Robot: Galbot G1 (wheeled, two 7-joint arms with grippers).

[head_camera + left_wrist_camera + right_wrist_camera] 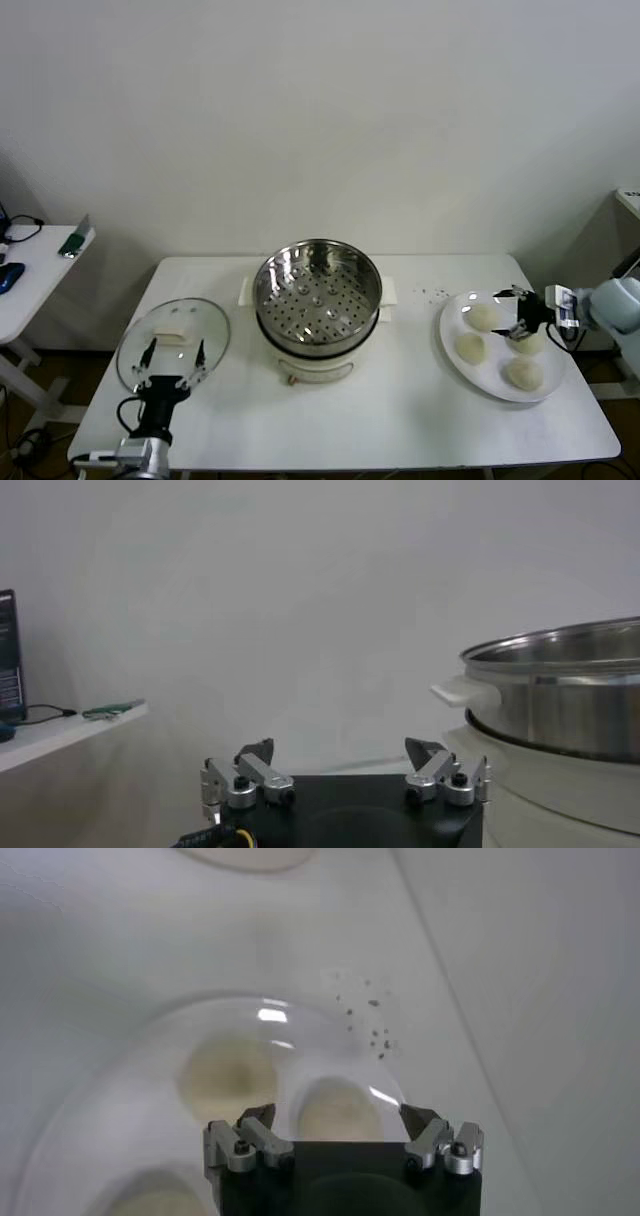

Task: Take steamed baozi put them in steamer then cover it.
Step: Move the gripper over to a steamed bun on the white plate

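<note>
Left hand [172,366] open beside cover [173,340]; right hand [520,318] open, straddling 1 of 4 baozi [529,341] on plate [452,340].

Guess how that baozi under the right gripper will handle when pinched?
Likely soft: the baozi looks like smooth pale dough, so the open right gripper may dent it. Probably light for its size. Rounded, on a smooth white plate, so a nudge could slide or roll it.

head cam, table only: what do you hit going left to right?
Glass cover with the left gripper open over its near edge → steamer → white plate of baozi, with the right gripper open at its right side.
</note>
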